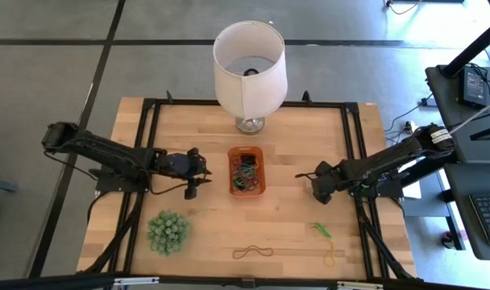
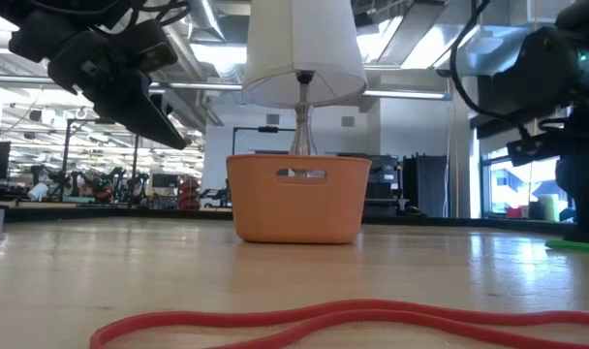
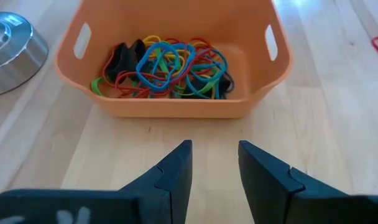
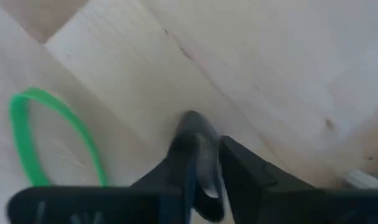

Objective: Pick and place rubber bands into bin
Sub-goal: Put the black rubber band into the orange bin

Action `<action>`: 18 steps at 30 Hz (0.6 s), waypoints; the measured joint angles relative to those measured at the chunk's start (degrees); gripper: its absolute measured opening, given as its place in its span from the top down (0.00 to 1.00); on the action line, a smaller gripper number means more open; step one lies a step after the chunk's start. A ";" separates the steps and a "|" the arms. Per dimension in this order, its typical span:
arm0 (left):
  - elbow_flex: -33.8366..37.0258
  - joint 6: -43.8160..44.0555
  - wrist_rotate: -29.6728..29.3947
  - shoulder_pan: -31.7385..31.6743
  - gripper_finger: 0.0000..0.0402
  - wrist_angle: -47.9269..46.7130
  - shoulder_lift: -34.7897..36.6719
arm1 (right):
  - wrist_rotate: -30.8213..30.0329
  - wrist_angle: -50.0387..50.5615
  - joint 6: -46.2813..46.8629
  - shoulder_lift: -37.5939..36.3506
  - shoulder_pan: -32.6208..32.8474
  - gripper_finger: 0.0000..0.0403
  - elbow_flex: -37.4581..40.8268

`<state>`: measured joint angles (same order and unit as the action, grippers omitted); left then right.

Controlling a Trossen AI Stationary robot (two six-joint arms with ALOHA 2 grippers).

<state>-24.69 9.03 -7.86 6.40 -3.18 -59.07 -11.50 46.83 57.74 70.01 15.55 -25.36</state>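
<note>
Three bands (image 1: 322, 230) (right gripper (image 1: 303, 175) nearby)

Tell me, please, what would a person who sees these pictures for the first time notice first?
Probably the white lampshade standing at the far edge of the table, and just in front of it the orange bin, filled with a bright tangle of rubber bands. The left gripper waits on one side of the bin and the right gripper is closing low over the table on the other, while a spiky green ball plant and a few loose bands lie near the front edge.
</note>
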 joint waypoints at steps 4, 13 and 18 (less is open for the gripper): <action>0.00 -0.80 0.05 -0.22 0.69 0.02 0.00 | 0.39 -0.91 -0.57 -0.21 -1.05 0.85 1.00; 0.00 -2.35 -0.02 -0.47 0.69 -0.01 -0.02 | -0.49 6.50 -4.28 0.29 -1.14 0.99 -9.69; 0.01 -2.32 1.34 -2.40 0.69 -0.04 0.25 | -5.49 10.27 -6.26 0.27 -1.14 0.99 -19.05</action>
<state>-24.68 6.71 -6.53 4.00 -3.22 -58.82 -16.99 57.10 51.48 70.28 14.41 -44.41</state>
